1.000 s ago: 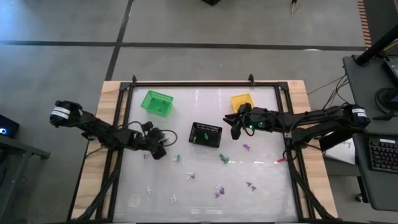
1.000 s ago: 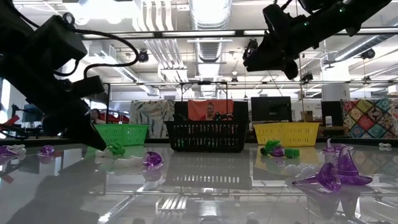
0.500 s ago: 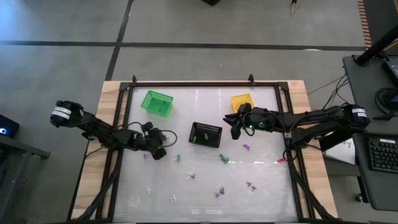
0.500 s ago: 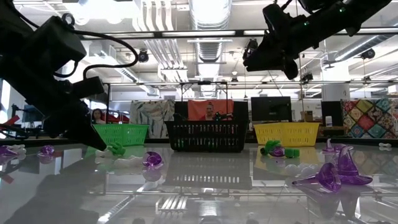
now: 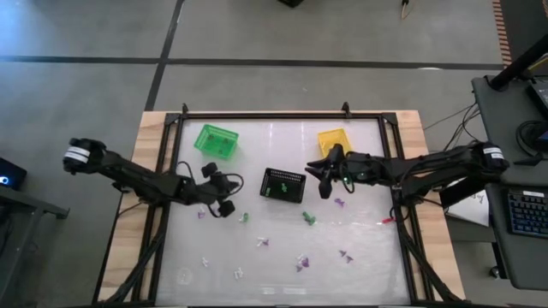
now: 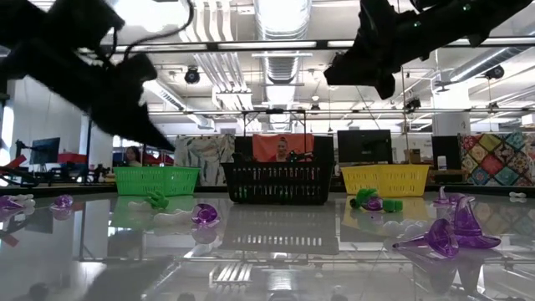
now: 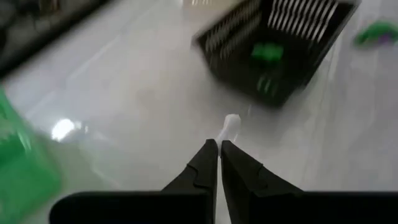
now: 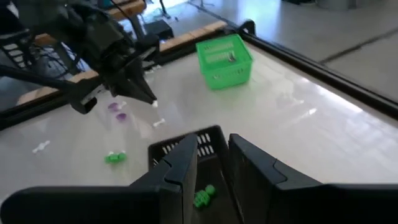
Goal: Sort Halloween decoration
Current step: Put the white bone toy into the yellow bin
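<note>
Bright ceiling lights glare off the glossy table (image 5: 282, 248) (left wrist view blurred).

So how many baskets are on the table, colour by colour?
green basket: 1
black basket: 1
yellow basket: 1
Total: 3
</note>
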Robot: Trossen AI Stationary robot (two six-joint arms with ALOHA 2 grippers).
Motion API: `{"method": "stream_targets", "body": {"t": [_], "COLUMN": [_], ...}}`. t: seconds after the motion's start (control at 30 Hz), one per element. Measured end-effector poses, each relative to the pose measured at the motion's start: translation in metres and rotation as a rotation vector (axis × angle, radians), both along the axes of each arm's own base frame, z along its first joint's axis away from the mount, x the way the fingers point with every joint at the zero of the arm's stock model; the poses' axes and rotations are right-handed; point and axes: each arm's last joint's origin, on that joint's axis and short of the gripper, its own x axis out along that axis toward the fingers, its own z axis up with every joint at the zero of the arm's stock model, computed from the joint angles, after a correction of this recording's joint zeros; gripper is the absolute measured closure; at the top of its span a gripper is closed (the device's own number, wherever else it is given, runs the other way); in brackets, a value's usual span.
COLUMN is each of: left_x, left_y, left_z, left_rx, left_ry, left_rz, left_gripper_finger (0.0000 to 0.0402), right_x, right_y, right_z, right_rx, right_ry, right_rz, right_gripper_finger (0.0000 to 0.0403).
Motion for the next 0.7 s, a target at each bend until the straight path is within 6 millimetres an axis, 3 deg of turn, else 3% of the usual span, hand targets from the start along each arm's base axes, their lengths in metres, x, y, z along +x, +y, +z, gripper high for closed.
{"method": "stream_targets", "body": {"t": [0.2, 0.4, 0.7], "left_x": [0.014, 0.029, 0.052], "left_y": [-0.003, -0.008, -0.014], "left_z": [0.036, 0.067, 0.076], "left_rx": [0.049, 0.068, 0.080], "left_ry": [-0.137, -0.327, -0.323], "left_rz": [-0.043, -0.125, -0.194], "left_gripper_finger": [0.0401, 0.0401, 0.0401], "right_x": [0.014, 0.044, 0.085], "right_y": [0.006, 0.019, 0.023], "right_z": [-0.008, -0.028, -0.054], "right_rx": [-0.047, -0.156, -0.242], "right_ry": [-0.032, -0.152, -0.447], "right_rz": [0.037, 0.135, 0.157], "right_gripper_finger": [0.0319, 0.0319, 0.0319]}}
